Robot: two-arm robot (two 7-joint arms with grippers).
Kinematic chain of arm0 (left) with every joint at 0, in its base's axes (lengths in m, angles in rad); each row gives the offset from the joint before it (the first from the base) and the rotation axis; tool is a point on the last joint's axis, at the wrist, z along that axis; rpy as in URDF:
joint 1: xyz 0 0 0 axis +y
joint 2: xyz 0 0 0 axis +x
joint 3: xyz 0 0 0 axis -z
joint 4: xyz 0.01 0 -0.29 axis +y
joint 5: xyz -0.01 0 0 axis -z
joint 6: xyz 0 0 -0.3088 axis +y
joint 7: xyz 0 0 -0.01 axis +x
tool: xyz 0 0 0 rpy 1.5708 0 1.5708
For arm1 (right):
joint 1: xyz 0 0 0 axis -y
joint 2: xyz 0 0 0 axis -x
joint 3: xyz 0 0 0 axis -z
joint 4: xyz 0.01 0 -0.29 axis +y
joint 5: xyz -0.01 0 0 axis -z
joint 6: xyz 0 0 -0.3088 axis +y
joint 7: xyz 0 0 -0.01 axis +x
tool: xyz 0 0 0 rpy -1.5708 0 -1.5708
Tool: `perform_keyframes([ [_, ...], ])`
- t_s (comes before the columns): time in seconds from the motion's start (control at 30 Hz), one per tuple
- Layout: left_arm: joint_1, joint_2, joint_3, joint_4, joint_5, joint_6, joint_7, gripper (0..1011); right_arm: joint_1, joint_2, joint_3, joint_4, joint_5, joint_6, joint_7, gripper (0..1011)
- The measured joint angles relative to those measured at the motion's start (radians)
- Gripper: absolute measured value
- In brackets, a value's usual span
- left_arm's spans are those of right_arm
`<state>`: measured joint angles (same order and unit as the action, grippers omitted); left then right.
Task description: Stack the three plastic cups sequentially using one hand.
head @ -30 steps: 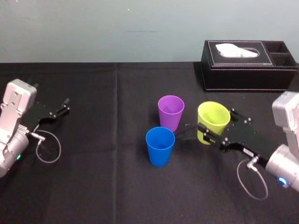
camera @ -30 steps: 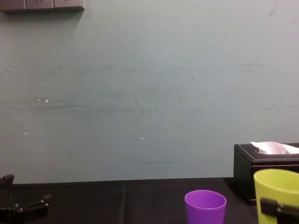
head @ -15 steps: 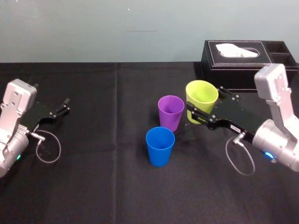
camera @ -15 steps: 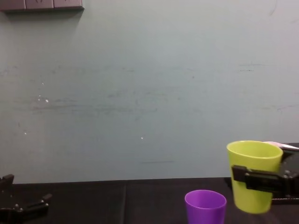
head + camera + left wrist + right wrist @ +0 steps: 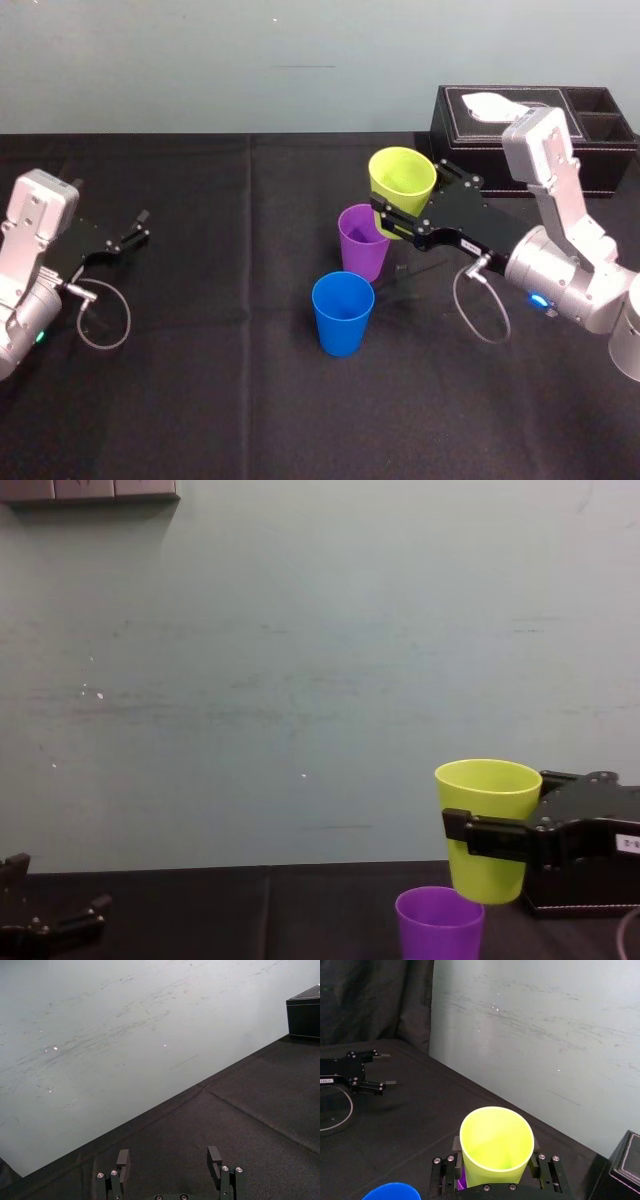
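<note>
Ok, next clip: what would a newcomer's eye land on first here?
The right hand holds a yellow-green tapered plastic cup in the air, just above and slightly right of the purple plastic cup at centre. A blue plastic cup stands in front of the purple one, nearer the robot; the left hand rests open far to the left.

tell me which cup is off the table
The yellow-green cup, held upright in the right claw above the purple cup; that one and the blue cup stand on the table.
</note>
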<state>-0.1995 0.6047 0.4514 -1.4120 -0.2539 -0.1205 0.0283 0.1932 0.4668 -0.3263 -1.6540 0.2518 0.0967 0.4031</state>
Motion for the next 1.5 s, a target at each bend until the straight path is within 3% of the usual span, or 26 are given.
perform_keyframes([
  [0.5, 0.0, 0.0, 0.0, 0.0, 0.0, 0.0, 0.0, 1011, 0.087, -0.049, -0.063, 0.102, -0.034, -0.005, 0.018, 742],
  [1.5, 0.0, 0.0, 0.0, 0.0, 0.0, 0.0, 0.0, 1011, 0.116, -0.072, -0.078, 0.187, -0.025, -0.007, 0.033, 742],
])
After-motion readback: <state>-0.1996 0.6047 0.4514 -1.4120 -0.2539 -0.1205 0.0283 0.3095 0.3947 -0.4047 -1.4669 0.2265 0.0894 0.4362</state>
